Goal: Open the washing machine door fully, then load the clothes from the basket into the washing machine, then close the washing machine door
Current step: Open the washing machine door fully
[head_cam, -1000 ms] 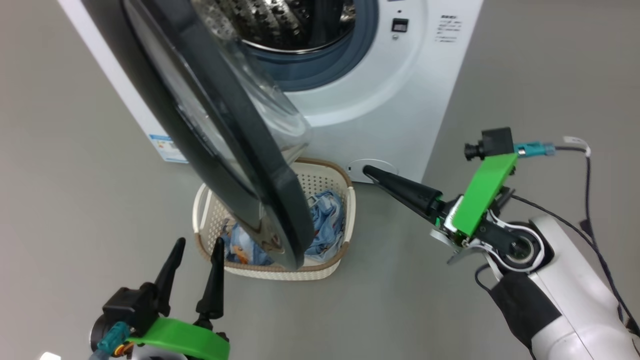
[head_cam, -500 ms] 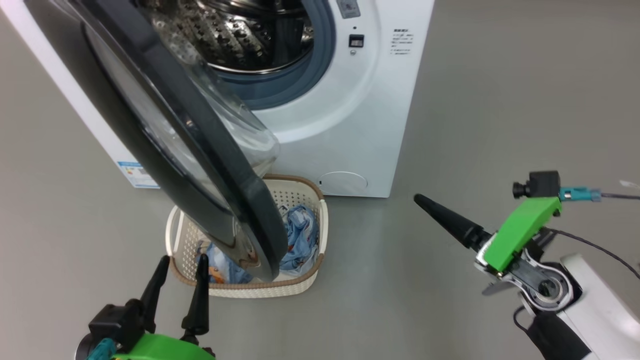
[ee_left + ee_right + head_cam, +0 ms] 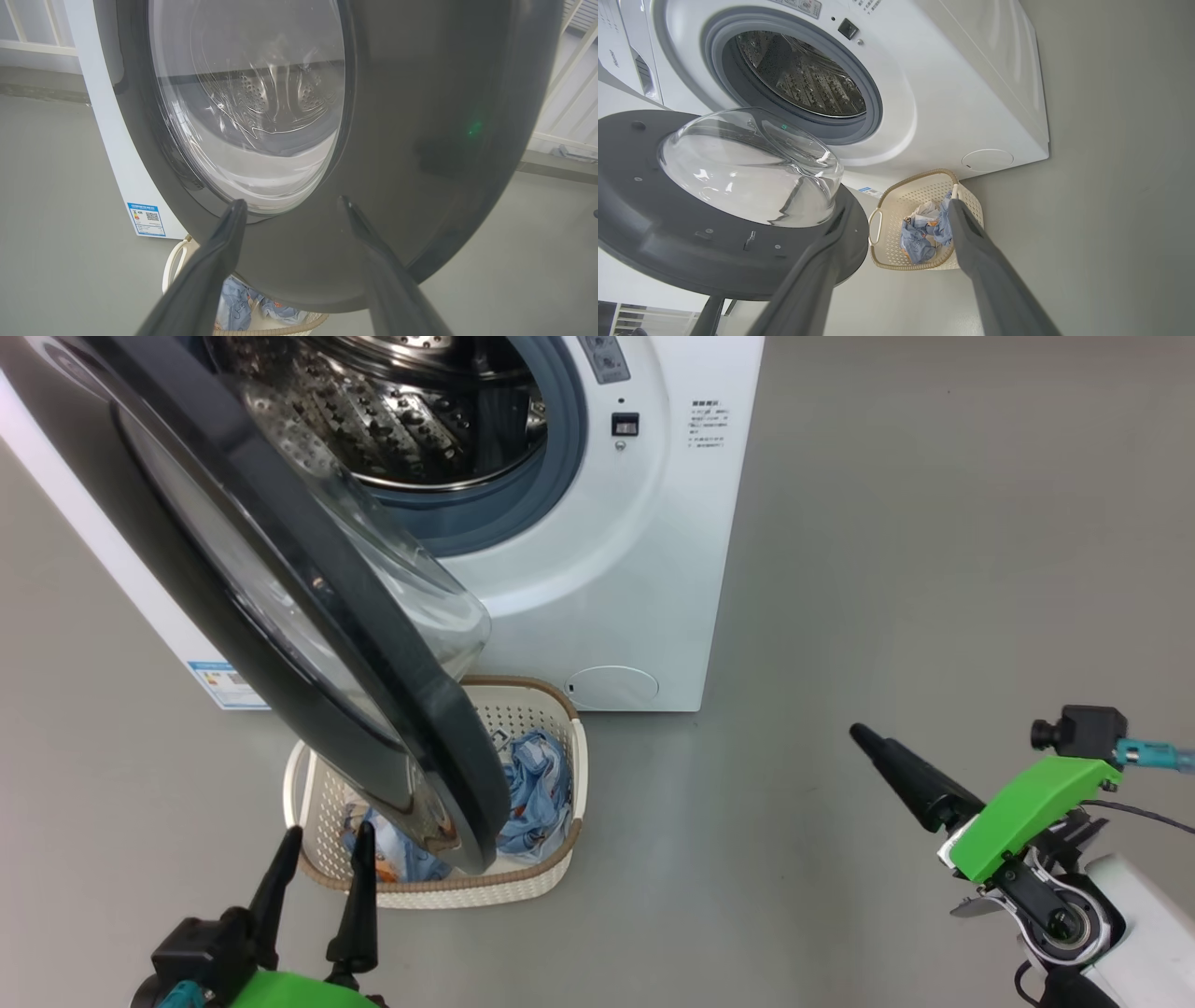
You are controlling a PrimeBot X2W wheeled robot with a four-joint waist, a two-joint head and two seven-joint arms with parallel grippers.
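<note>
Grey floor (image 3: 840,569) runs bare across the room, and on it stands the big white front-loading washing machine (image 3: 635,569), its perforated steel drum (image 3: 401,411) exposed behind a grey gasket. The large round door with the glossy black ring and bulging clear glass bowl (image 3: 448,756) is swung out part of the way, its lower edge hanging over the small cream perforated plastic basket with the brown woven-look rim (image 3: 467,891). That basket sits on the floor just in front of the machine, beside the round flap (image 3: 613,686) low on the front panel. Light blue garments with orange prints and some white fabric (image 3: 537,784) lie bunched inside it. The left gripper (image 3: 330,829) hovers close to the door's outer face, fingers spread and empty. The right gripper (image 3: 900,203) hangs well off to the machine's other side, fingers likewise apart, holding nothing.
</note>
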